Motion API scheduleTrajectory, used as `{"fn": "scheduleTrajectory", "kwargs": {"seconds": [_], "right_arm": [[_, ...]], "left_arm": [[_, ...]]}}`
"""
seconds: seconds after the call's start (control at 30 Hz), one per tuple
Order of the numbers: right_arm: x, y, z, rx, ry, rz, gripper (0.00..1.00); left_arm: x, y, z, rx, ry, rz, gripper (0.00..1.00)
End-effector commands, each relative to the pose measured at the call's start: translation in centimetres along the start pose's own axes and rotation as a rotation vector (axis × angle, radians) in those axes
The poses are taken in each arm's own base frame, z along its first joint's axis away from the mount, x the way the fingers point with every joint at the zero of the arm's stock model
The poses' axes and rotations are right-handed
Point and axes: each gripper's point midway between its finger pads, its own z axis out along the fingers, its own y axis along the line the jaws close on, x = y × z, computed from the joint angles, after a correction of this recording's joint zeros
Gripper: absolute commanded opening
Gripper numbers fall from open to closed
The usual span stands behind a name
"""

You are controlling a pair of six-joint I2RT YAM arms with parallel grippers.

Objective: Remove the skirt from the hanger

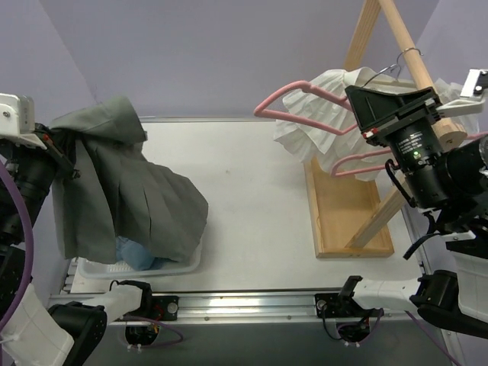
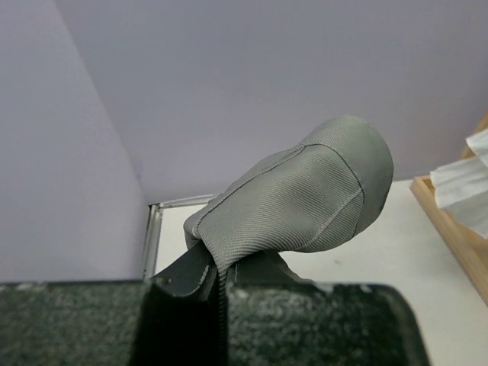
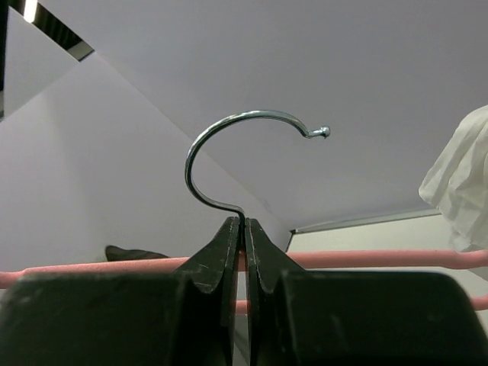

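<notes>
**Loose grey skirt hangs from left hand**

Left hand is shut on the waistband end. Rest drapes down over bin at desk's left, well apart from pink hanger.

Right hand is clamped on the hanger neck, under the hook.

Skirt looks soft, light, floppy, prob. not slippery. Best grip is the thicker waistband.

Count:
- 1 grey skirt
- 2 pink hangers, I think
- 1 white garment
- 1 wooden rack
- 1 bin
</notes>
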Motion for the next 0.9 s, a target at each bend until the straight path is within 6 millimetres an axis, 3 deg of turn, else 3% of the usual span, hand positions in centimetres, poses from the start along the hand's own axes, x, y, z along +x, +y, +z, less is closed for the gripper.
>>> {"fn": "scheduleTrajectory", "kwargs": {"seconds": [0.0, 0.1, 0.27, 0.3, 0.37, 0.4, 0.5, 0.53, 0.6, 0.63, 0.73, 0.77, 0.83, 0.87], "right_arm": [[1.1, 0.1, 0.8, -0.004, 0.023, -0.046, 0.00], [1.1, 0.0, 1.0, 0.002, 0.022, -0.063, 0.00], [0.8, 0.0, 1.0, 0.009, 0.016, -0.082, 0.00], [0.5, 0.0, 0.9, 0.009, 0.007, -0.078, 0.00], [0.8, -0.5, 0.9, 0.020, 0.008, -0.082, 0.00], [0.8, -0.5, 0.9, 0.020, 0.005, -0.080, 0.00], [1.3, -0.7, 1.0, 0.023, 0.015, -0.079, 0.00], [1.4, -0.7, 1.0, 0.023, 0.017, -0.078, 0.00], [1.7, -0.9, 0.9, 0.025, 0.020, -0.079, 0.00], [1.6, -1.0, 0.9, 0.025, 0.018, -0.078, 0.00], [1.7, -1.3, 0.7, 0.034, 0.015, -0.082, 0.00], [1.6, -1.4, 0.6, 0.034, 0.015, -0.082, 0.00], [1.4, -1.6, 0.3, 0.039, 0.011, -0.084, 0.00], [1.2, -1.8, 0.0, 0.043, 0.009, -0.087, 0.00]], "left_arm": [[-3.4, 3.0, -0.6, -0.161, -0.096, 0.016, 0.02], [-4.5, 3.8, -1.4, -0.202, -0.134, 0.013, 0.02], [-2.6, 4.1, -0.9, -0.229, -0.090, -0.010, 0.02], [-1.0, 3.9, -0.7, -0.227, -0.052, -0.016, 0.02], [-0.2, 4.1, -0.9, -0.237, -0.046, -0.024, 0.02], [1.5, 4.0, 0.0, -0.240, 0.004, -0.024, 0.02], [3.5, 3.9, 0.0, -0.244, 0.045, -0.029, 0.02], [6.0, 3.6, 1.1, -0.236, 0.111, -0.016, 0.02], [7.4, 2.6, 1.4, -0.197, 0.105, -0.079, 0.02], [10.8, 1.8, 2.6, -0.175, 0.186, -0.085, 0.02], [14.8, -0.6, 3.1, -0.076, 0.253, -0.166, 0.02], [17.9, -1.3, 3.4, -0.058, 0.303, -0.181, 0.02], [20.5, -2.3, 3.6, -0.032, 0.341, -0.240, 0.02], [22.9, -2.8, 3.7, -0.038, 0.382, -0.292, 0.02]]}}
